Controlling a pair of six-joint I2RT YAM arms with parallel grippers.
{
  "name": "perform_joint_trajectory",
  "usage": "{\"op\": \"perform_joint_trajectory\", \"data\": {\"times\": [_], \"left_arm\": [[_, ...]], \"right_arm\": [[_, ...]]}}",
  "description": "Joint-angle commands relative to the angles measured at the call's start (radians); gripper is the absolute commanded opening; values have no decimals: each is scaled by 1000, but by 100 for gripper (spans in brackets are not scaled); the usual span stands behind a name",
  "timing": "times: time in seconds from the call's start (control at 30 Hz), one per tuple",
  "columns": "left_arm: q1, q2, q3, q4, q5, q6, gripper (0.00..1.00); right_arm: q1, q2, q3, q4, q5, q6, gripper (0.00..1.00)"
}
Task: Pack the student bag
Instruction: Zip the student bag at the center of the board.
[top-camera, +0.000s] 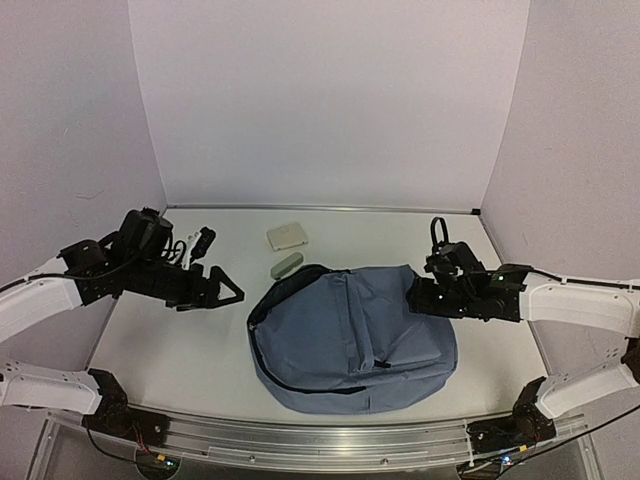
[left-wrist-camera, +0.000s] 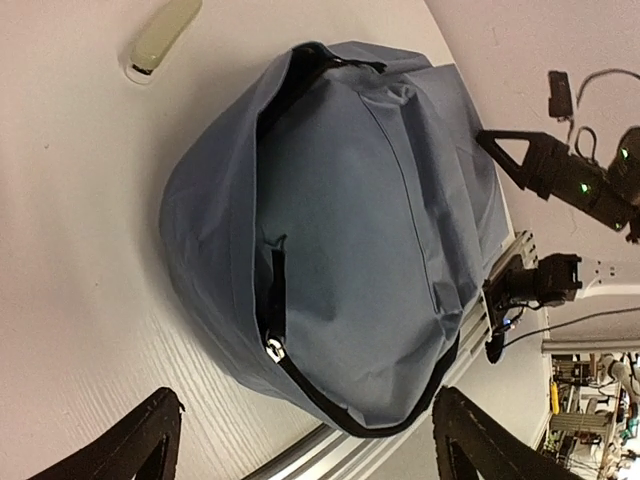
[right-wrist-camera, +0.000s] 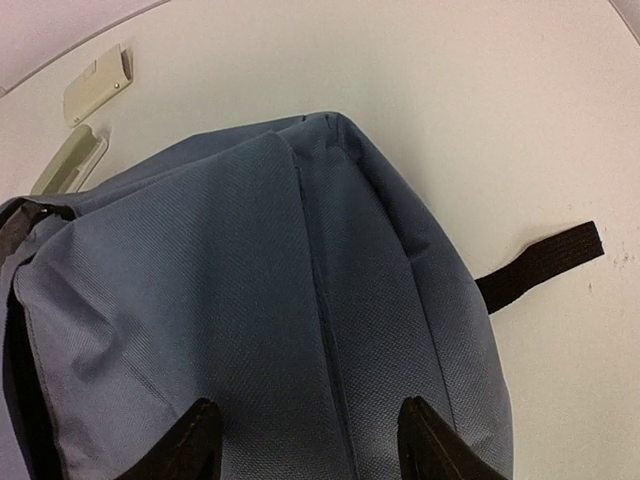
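The large grey-blue fabric backpack (top-camera: 355, 335) lies flat in the middle of the white table (top-camera: 170, 350), front pocket up. Its dark zip mouth runs along the left edge and gapes a little. A black webbing strap (right-wrist-camera: 540, 262) pokes out from under it in the right wrist view.

The right gripper (right-wrist-camera: 308, 408) hangs over the bag's right end with its jaws apart and the cloth beside the pocket seam between them. I cannot tell whether the fingers (right-wrist-camera: 195, 445) press the fabric. The left gripper (top-camera: 226, 288) is left of the bag, near the mouth but apart from it, jaws wide and holding nothing.

The step in hand looks like steadying the bag so that its mouth can be opened. To do that well, the right claw should pinch a firm fold of cloth near the seam, not the loose strap. The left claw can then take the upper lip of the zip opening, since this soft fabric will likely slide and sag.

Just beyond the bag's top-left corner lies a grey-green oblong case (top-camera: 287, 265), and behind that a flat cream square box (top-camera: 288, 236). Both are outside the bag.
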Motion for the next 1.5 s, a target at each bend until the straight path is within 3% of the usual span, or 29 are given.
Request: {"op": "perform_joint_trajectory", "data": {"times": [0.0, 0.2, 0.4, 0.6, 0.8, 0.97, 1.4, 1.47], "left_arm": [[50, 177, 164, 1, -30, 109, 89], [59, 489, 398, 44, 13, 275, 90], [59, 702, 575, -1, 31, 377, 90], [59, 826, 649, -18, 37, 413, 88], [59, 919, 708, -36, -8, 428, 78], [58, 960, 732, -35, -3, 436, 64], [58, 973, 649, 31, 119, 375, 1], [57, 945, 618, 54, 140, 348, 0]], "right_arm": [[-4, 10, -26, 54, -10, -26, 55], [-5, 24, -51, 117, -32, -20, 40], [-5, 36, -55, 139, -35, -16, 29], [-4, 59, -55, 150, -23, -22, 20], [-4, 71, -47, 160, -17, -28, 15], [-5, 68, -39, 162, -14, -31, 13], [-8, 56, -18, 163, 24, -56, 2], [-13, 64, -10, 167, 30, -65, 2]]}}
